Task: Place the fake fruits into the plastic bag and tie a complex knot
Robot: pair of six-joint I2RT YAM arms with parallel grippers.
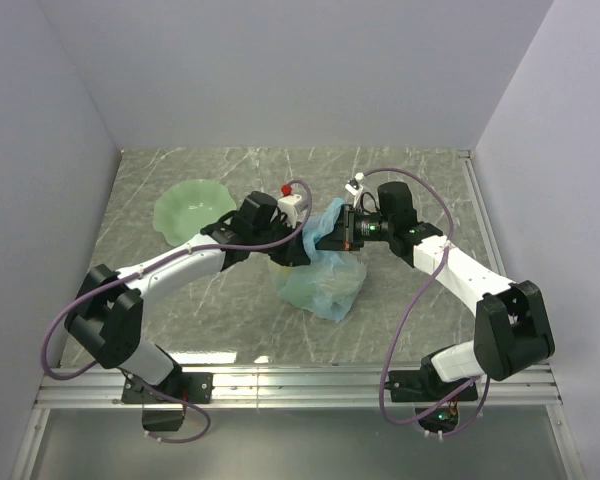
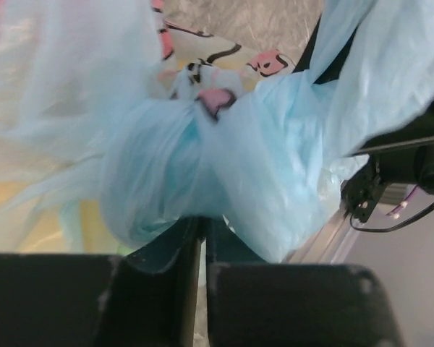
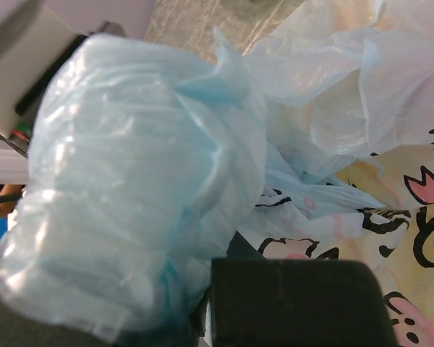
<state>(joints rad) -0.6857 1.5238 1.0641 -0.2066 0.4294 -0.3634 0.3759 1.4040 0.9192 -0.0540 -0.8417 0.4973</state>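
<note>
Between the two claws, the bag's (image 1: 325,285) twisted neck runs side to side above the counter (image 1: 230,170). The left claw (image 1: 302,245) is pinched together on the film, a tight knot (image 2: 181,166) just ahead of its tips. The right claw (image 1: 332,236) is clamped on a bunched handle. The bag's body sags below both, equally near each.

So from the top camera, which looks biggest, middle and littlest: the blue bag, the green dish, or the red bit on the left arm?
1. The blue plastic bag, biggest, even with the arms hiding part of it.
2. The pale green wavy dish, a bit smaller.
3. The red cap, clearly the smallest.
</note>
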